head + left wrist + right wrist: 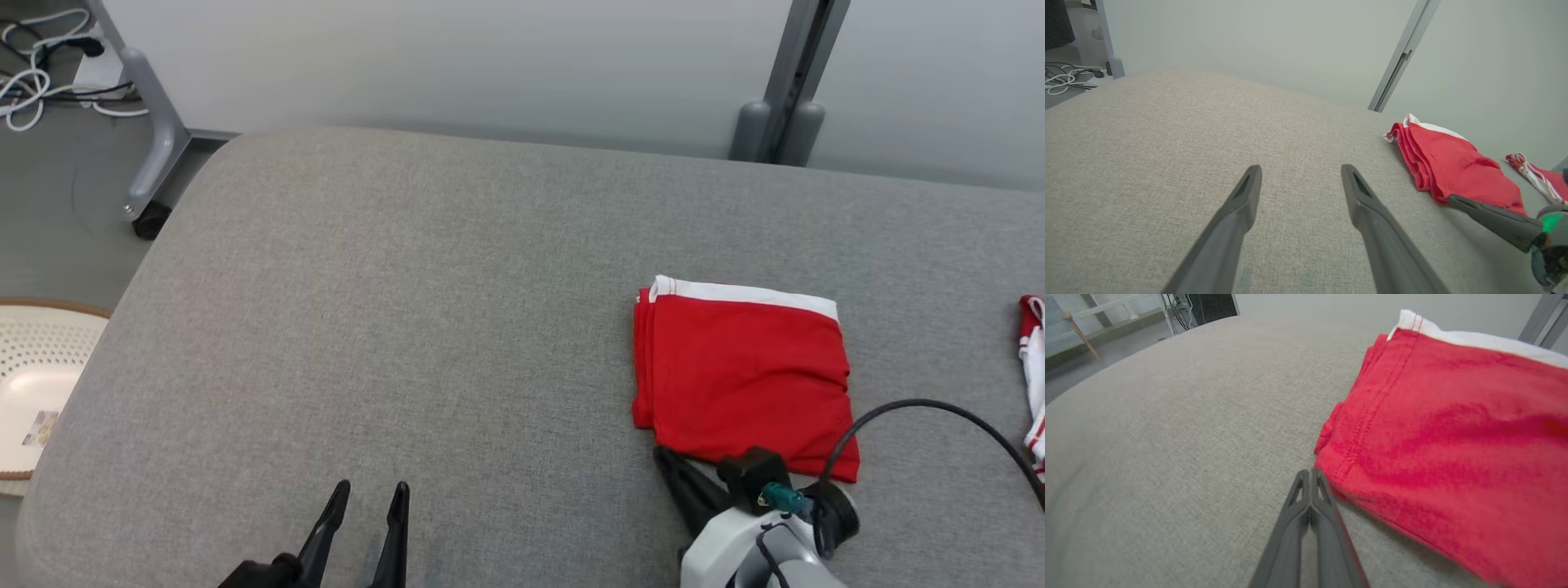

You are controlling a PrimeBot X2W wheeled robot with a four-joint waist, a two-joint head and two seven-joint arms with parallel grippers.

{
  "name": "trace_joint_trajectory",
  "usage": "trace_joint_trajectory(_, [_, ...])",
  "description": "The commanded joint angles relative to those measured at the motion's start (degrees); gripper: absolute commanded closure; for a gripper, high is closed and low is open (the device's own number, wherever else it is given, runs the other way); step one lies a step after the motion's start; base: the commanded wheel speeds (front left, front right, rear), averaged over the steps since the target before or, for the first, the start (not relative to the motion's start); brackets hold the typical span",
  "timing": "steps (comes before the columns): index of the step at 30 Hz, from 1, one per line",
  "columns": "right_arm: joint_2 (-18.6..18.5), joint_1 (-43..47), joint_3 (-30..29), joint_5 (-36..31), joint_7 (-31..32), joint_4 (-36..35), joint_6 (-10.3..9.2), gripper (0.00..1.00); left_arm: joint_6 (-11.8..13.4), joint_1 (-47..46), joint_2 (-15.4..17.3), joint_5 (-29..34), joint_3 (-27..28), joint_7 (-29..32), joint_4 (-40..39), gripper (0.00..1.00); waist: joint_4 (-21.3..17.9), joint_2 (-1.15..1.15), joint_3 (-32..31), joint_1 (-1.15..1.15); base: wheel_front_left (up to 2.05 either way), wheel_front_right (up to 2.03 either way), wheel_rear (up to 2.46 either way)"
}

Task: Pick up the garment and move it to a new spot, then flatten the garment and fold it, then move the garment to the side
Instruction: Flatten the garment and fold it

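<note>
The red garment [739, 376] is the thing to place everything by. It lies flat on a grey cushion [408, 327], already folded into a neat rectangle of several layers. Its white waistband runs along its far edge and its stacked folds show along its left edge. Much more bare cushion lies to the garment's left than to its right.

The right gripper [663, 454] sits at the garment's near left corner with its 2 fingers pressed together on nothing. In the right wrist view their tips are just beside the hem, and I cannot tell whether they touch it. The left gripper [372, 488] rests well to the garment's left with its fingers spread apart and empty. A second red-and-white cloth [1033, 384] lies to the garment's right, apart from it.

Judging from the tidy fold, only the move to the side seems left. The garment looks light, soft and limp, a thin knit with no stiffness, so it should sag and spill its folds if lifted by 1 top layer or 1 corner. The better hold is probably the left edge, where all layers meet. There 1 finger can slide under the whole stack while the other comes down on top, ideally with a 2nd grip further along the same edge. Dragging risks the woven cushion catching the bottom layer and rucking it.
</note>
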Motion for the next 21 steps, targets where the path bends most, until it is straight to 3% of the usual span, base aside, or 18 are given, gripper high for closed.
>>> trace_joint_trajectory(1, [-0.28, 0.89, 0.81, 1.73, -0.36, -1.62, 0.01, 1.00, 0.28, 0.84, 0.21, -0.23, 0.37, -0.26, -0.04, 0.00, -0.95, 0.00, -1.36, 0.00, 0.00, 0.00, 0.00])
trace_joint_trajectory(5, [-0.40, 4.15, 0.00, 2.88, -0.32, -8.42, 0.01, 1.00, 1.11, 3.55, 0.18, -0.50, 2.24, -0.26, -0.73, 0.00, -3.92, 0.00, -4.71, 0.00, 0.00, 0.00, 0.00])
trace_joint_trajectory(8, [-0.42, 8.64, -5.48, 0.39, -0.32, -15.75, 0.01, 0.98, 1.16, 5.86, 0.19, -0.09, 3.77, -0.26, -1.58, 0.00, -6.50, 0.00, -6.83, 0.00, 0.00, 0.00, 0.00])
trace_joint_trajectory(10, [-1.28, 12.69, -10.24, -1.30, -0.32, -21.05, 0.01, 0.51, 0.98, 6.76, 0.20, 0.14, 4.85, -0.27, -2.11, 0.00, -7.85, 0.00, -7.64, 0.00, 0.00, 0.00, 0.00])
trace_joint_trajectory(11, [-1.75, 14.72, -12.53, -2.45, -0.33, -23.91, 0.01, 0.00, 0.89, 7.09, 0.19, 0.27, 5.51, -0.27, -2.37, 0.00, -8.40, 0.00, -7.93, 0.00, 0.00, 0.00, 0.00])
trace_joint_trajectory(17, [-2.60, 25.86, -26.55, -4.93, -0.33, -36.70, 0.01, 0.00, 0.97, 8.77, 0.20, 1.22, 10.64, -0.26, -4.24, 0.00, -11.16, 0.00, -9.56, 0.00, 0.00, 0.00, 0.00])
trace_joint_trajectory(21, [-2.63, 30.50, -32.50, -7.42, -0.33, -39.33, 0.02, 0.00, 0.20, 10.22, 0.19, 2.55, 13.29, -0.26, -3.92, 0.00, -12.51, 0.00, -10.84, 0.00, 0.00, 0.00, 0.00])
